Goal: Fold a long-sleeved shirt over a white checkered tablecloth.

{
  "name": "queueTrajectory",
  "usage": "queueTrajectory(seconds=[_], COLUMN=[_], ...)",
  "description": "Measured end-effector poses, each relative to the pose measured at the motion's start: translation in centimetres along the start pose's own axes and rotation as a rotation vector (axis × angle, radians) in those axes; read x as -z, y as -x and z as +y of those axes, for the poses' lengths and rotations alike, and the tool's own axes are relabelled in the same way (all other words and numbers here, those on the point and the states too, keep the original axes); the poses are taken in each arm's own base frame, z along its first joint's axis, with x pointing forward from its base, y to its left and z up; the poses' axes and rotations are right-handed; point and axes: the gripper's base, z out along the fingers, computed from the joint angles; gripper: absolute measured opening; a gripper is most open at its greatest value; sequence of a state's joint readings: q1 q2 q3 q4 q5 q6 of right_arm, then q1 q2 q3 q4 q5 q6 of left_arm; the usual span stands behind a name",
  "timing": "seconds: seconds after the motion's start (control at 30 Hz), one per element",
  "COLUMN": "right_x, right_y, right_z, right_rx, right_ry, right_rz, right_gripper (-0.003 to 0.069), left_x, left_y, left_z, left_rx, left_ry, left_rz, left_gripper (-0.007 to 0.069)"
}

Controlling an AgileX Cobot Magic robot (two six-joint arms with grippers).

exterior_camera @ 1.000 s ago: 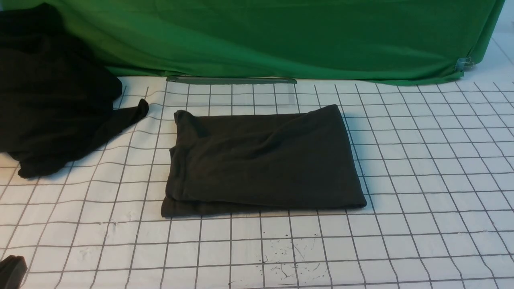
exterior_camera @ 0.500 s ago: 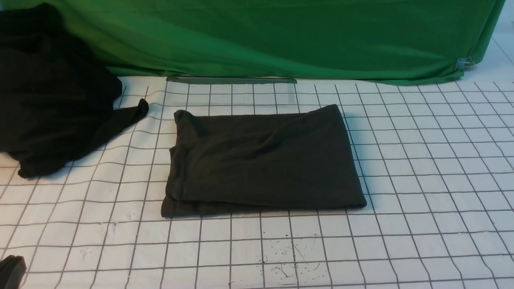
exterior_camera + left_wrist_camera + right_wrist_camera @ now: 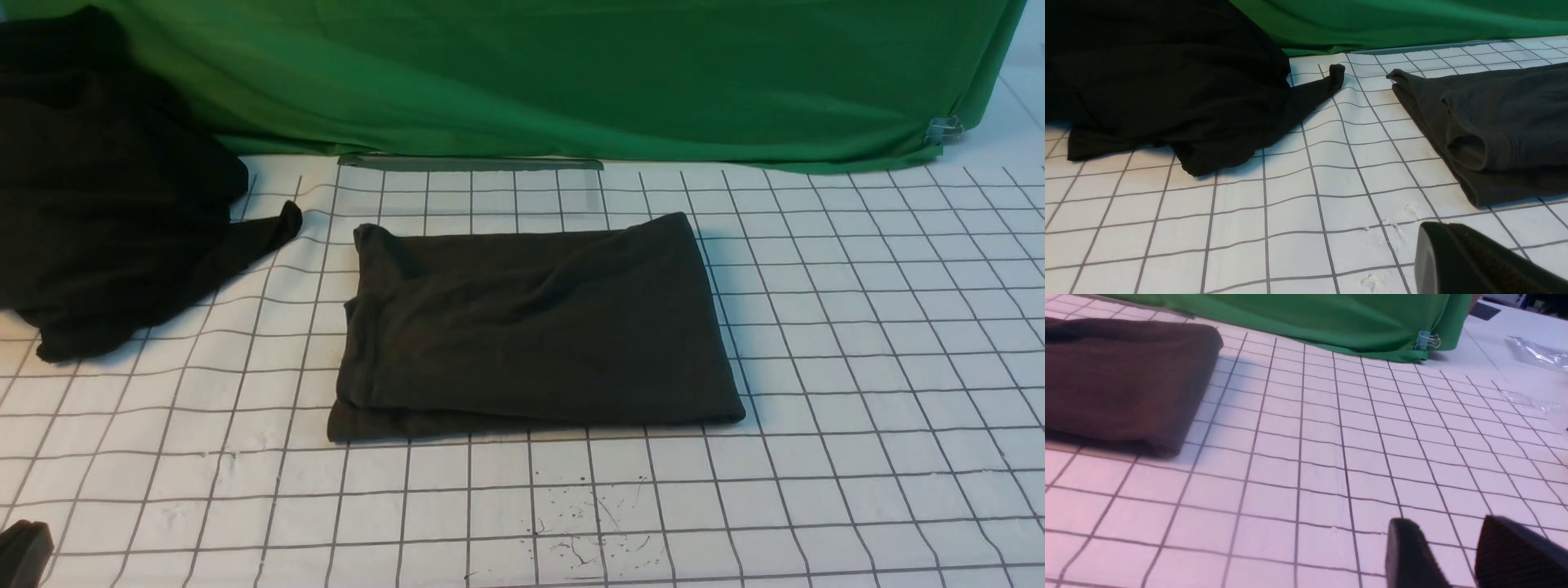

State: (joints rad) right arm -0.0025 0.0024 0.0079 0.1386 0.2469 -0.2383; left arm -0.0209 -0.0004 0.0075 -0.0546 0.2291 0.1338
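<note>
You see the shirt (image 3: 531,327) folded into a rectangle mid-tablecloth (image 3: 857,343), no logo or writing showing. The left wrist view shows its stacked folded edges closest; only the right wrist view shows the right gripper (image 3: 1457,555), jaws apart and empty. The left gripper (image 3: 1474,261) is pressed together.

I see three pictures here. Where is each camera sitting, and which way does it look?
Front view: between the arms, facing the folded shirt on the checkered tablecloth; a corner of the left end effector shows.
Left wrist view: low on the left arm, facing a black garment; shut end effector in frame.
Right wrist view: low on the right arm; right end effector parted, empty.
All share the shirt.
</note>
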Motion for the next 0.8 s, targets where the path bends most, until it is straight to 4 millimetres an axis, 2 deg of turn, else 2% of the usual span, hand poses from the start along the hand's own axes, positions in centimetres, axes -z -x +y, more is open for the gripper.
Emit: queueTrajectory(seconds=[0.8], right_x=[0.01], right_y=[0.02], right_z=[-0.38], right_rx=[-0.078], right_ry=[-0.041], right_rz=[-0.004], right_gripper=[0.0242], left_x=[0.00], left_y=[0.00], left_z=[0.00], left_rx=[0.000], left_ry=[0.000], left_rz=[0.000], left_gripper=[0.0003])
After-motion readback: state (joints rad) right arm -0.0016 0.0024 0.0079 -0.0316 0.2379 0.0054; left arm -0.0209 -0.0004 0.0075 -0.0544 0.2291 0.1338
